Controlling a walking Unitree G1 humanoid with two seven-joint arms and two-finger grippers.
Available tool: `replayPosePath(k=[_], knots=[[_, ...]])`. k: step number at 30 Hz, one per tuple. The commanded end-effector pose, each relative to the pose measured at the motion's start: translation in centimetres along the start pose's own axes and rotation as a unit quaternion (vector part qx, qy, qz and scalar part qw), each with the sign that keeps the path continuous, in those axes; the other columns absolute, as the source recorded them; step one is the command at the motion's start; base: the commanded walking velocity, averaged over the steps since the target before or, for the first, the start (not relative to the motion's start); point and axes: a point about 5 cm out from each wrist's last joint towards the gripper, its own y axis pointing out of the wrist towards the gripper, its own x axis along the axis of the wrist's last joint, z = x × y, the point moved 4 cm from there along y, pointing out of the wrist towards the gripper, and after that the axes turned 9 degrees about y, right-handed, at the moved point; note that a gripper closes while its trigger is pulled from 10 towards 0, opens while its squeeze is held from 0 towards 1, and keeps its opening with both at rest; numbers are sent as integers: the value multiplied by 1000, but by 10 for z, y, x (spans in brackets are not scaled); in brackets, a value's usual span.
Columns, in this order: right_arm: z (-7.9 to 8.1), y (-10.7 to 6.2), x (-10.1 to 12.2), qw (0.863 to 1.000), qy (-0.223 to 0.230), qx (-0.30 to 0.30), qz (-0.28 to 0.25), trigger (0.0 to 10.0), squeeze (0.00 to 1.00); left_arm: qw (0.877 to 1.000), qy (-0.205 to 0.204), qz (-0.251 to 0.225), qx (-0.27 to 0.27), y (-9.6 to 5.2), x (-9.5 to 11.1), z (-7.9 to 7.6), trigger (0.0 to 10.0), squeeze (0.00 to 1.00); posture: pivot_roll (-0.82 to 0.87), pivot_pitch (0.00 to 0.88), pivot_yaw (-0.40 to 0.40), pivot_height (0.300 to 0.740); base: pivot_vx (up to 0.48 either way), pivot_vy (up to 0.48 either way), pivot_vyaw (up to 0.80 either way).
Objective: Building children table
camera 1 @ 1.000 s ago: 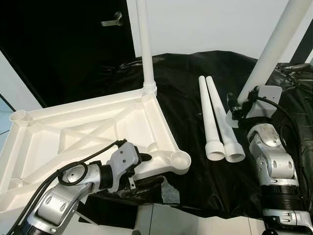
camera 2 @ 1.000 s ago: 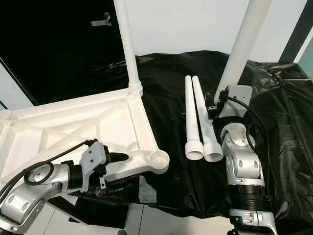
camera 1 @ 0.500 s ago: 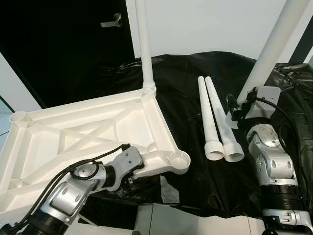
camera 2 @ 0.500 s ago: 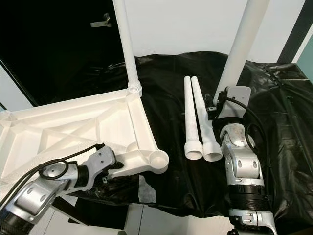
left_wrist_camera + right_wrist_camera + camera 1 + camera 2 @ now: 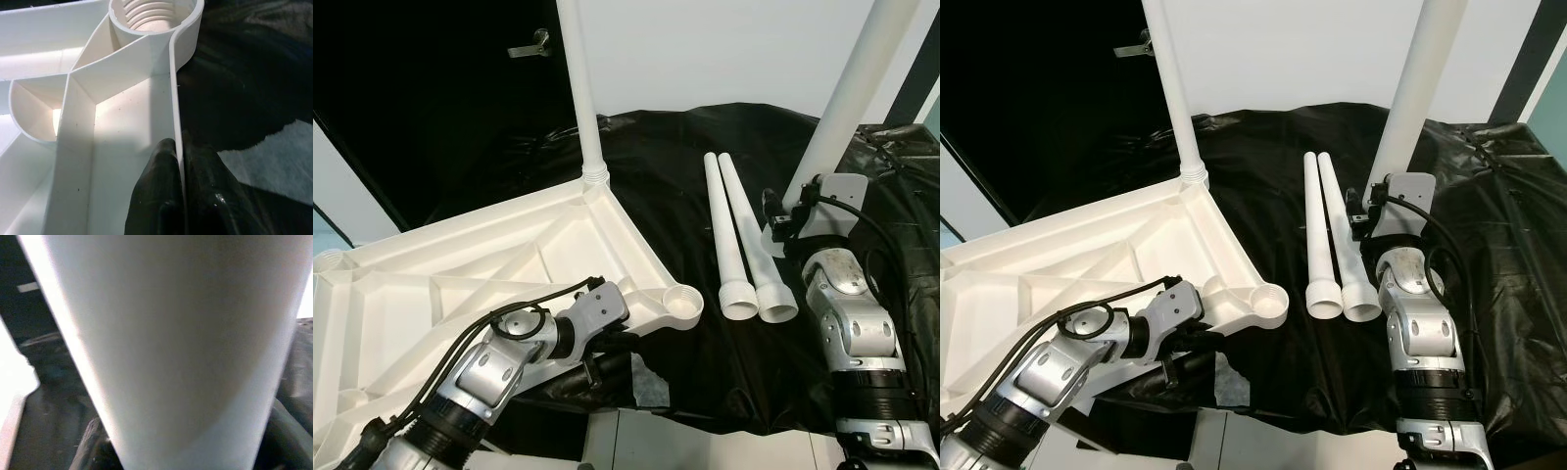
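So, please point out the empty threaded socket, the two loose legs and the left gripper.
empty threaded socket (image 5: pixel 683 304), left eye view, on its round rim.
two loose legs (image 5: pixel 741 242), left eye view, on the right leg's shaft.
left gripper (image 5: pixel 182 161), left wrist view, between fingertips pinching the tabletop's rim.

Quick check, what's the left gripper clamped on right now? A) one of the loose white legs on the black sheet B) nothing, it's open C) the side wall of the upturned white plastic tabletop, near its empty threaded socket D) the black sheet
C: in the left wrist view the left gripper has a black finger on each side of the thin side wall of the upturned white plastic tabletop, just short of the empty threaded corner socket.
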Motion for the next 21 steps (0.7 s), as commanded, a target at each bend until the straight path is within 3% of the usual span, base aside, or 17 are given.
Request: replayPosePath(k=[1,6,8,10,11,12,13,14,21], knots=[[13,-1,0,1000,8,24,-1,10000,0,998,18,6,63,3,8,14,10000,0,14,0,75,740,0,0,0],[29,-2,0,998,16,53,-1,10000,0,997,17,13,67,9,9,15,10000,0,18,0,77,740,0,0,0],[43,-2,0,997,22,74,-5,10000,0,996,12,25,81,11,8,20,10000,812,19,0,77,740,0,0,0],[43,-2,0,997,22,74,-5,10000,0,996,12,25,81,11,8,20,10000,812,19,0,77,740,0,0,0],[48,-2,0,996,26,82,-5,10000,0,996,12,28,89,11,8,23,10000,1000,23,0,76,740,0,0,0],[48,-2,0,996,26,82,-5,10000,0,996,12,28,89,11,8,23,10000,1000,23,0,76,740,0,0,0],[53,-2,0,995,31,90,-5,10000,0,995,15,29,93,10,10,26,10000,627,25,0,75,740,0,0,0],[58,-2,0,995,34,96,-4,10000,0,995,14,26,97,8,12,28,10000,0,27,0,75,740,0,0,0],[77,-3,-2,991,40,124,-5,10000,0,995,19,17,101,1,17,30,10000,0,33,0,71,740,0,0,0]])
